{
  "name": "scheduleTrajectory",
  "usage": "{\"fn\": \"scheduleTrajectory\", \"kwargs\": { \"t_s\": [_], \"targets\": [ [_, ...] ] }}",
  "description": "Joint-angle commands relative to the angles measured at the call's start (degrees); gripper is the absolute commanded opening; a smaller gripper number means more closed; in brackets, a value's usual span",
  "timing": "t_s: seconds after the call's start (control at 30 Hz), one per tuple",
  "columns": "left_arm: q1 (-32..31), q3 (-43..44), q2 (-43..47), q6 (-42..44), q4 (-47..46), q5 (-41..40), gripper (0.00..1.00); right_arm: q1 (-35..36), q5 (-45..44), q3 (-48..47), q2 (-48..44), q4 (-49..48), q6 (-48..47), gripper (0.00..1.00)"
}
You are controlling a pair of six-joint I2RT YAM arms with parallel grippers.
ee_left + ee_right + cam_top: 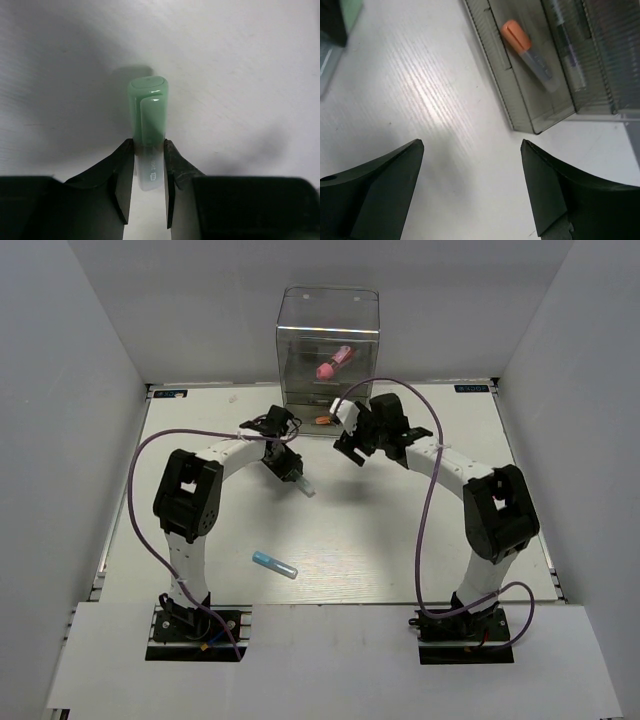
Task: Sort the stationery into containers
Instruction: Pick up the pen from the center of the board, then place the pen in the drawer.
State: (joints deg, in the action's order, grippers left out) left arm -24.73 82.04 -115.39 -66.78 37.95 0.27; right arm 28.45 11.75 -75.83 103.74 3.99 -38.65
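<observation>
Left pincer (149,175) is seen clamped on the clear barrel of a green-capped marker (148,120), cap pointing away over the tabletop (400,540); whether it is lifted off cannot be told. Right pincer (471,145) is held wide apart and empty, just beside the clear drawer box (328,320) at the far edge. An orange-capped marker (527,52) is lodged in the low open drawer, and a pink marker (335,360) is seen higher inside. A blue-capped marker (274,564) is left lying loose near the arm bases. Task is judged well past halfway: green to be dropped in, blue to be fetched.
</observation>
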Motion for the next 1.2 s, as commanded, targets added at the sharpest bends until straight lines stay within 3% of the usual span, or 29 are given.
{"fn": "scheduleTrajectory", "kwargs": {
  "t_s": [0.0, 0.3, 0.47, 0.67, 1.0, 1.13, 1.17],
  "targets": [
    [-0.2, 5.2, 3.1, 1.0, -2.8, 1.3, 0.19, -1.0, 0.8, 3.3, -3.7, -2.3, 4.1, 0.84],
    [1.0, 17.3, -0.3, -3.6, -7.7, 3.5, 0.18, -3.5, 0.0, 10.9, -8.8, -2.3, 5.9, 0.84],
    [1.5, 23.3, -4.5, -12.4, -12.5, 2.4, 0.18, -4.2, 0.2, 13.8, -11.2, -2.1, 5.8, 0.84],
    [1.5, 24.6, -9.1, -23.3, -16.4, -0.8, 0.18, -4.9, 0.2, 15.8, -13.2, -1.8, 6.2, 0.86],
    [1.0, 27.1, -13.0, -29.2, -22.0, -8.3, 0.19, -6.0, 1.6, 18.7, -15.9, -0.8, 6.8, 0.86],
    [1.0, 32.0, -15.9, -29.2, -17.3, -8.8, 0.25, -6.2, 2.4, 19.7, -16.5, -0.7, 6.9, 0.86],
    [1.0, 32.0, -16.6, -29.2, -17.3, -8.8, 0.36, -6.2, 2.5, 19.8, -16.6, -0.4, 6.9, 0.86]
  ]
}}
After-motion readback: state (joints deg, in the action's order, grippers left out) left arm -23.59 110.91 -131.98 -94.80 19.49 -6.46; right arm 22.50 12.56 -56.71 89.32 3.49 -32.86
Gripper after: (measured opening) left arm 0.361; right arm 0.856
